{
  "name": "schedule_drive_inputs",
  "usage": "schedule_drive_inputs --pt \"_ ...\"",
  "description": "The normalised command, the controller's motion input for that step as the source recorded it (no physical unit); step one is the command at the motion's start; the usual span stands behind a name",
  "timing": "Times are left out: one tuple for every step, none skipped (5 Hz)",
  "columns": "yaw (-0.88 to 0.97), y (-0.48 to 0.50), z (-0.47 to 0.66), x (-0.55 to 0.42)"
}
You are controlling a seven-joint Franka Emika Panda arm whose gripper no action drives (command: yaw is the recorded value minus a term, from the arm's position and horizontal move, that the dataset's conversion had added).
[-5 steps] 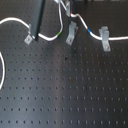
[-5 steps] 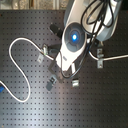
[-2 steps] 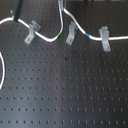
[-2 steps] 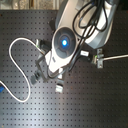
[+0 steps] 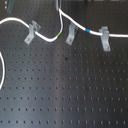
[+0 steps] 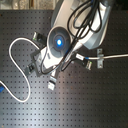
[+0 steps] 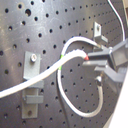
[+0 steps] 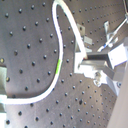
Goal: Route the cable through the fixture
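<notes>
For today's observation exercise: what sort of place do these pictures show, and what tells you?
Probably a robotics lab bench: a black perforated breadboard table, metal clip fixtures bolted to it, and a white cable threaded past them, with the robot arm overhead.

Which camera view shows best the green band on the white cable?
The first exterior view: the green band lies unobstructed on the cable, between two clips. Both wrist views show it closer but blurred. In the second exterior view I cannot find it; the arm covers that part.
</notes>
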Motion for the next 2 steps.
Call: schedule_drive_inputs --pt "-0.24 -0.563 0.00 -0.026" --pt "-0.19 -0.584 0.00 -0.051"
